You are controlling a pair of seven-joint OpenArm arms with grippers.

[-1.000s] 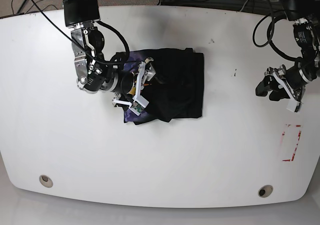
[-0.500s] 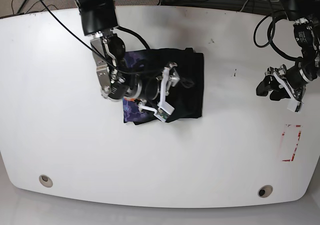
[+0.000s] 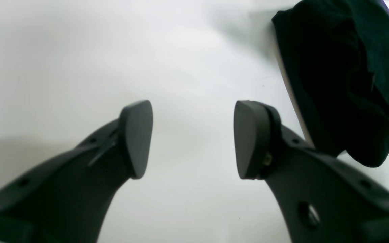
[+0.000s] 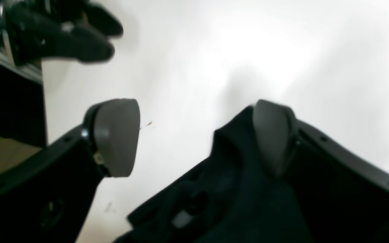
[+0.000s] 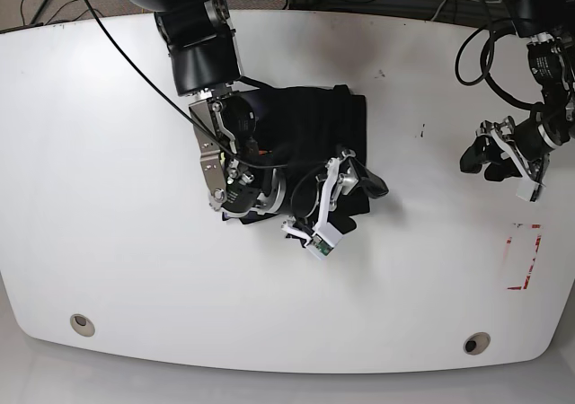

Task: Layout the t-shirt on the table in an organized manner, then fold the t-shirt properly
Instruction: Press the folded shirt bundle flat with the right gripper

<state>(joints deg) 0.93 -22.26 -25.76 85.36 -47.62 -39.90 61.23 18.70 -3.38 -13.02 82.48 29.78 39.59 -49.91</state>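
A black t-shirt (image 5: 310, 121) with a purple and orange print lies rumpled in a loose bunch on the white table (image 5: 108, 242), left of centre. My right gripper (image 5: 359, 197) hovers at the shirt's right front corner. In the right wrist view the right gripper (image 4: 194, 135) is open, and the t-shirt (image 4: 241, 189) lies well below the fingertips. My left gripper (image 5: 478, 160) hangs far to the right, away from the shirt. Seen from the left wrist, the left gripper (image 3: 192, 138) is open over bare table, with the t-shirt (image 3: 343, 84) off to the upper right.
A red-outlined rectangle mark (image 5: 524, 256) sits near the right edge. Two grommet holes (image 5: 82, 323) (image 5: 476, 342) lie along the front edge. Small dark specks (image 5: 422, 133) dot the table between the shirt and the left arm. Cables run behind the far edge.
My right arm has swept rightward across the shirt, from its left edge to its right front corner, jaws staying open. The left arm has not moved.
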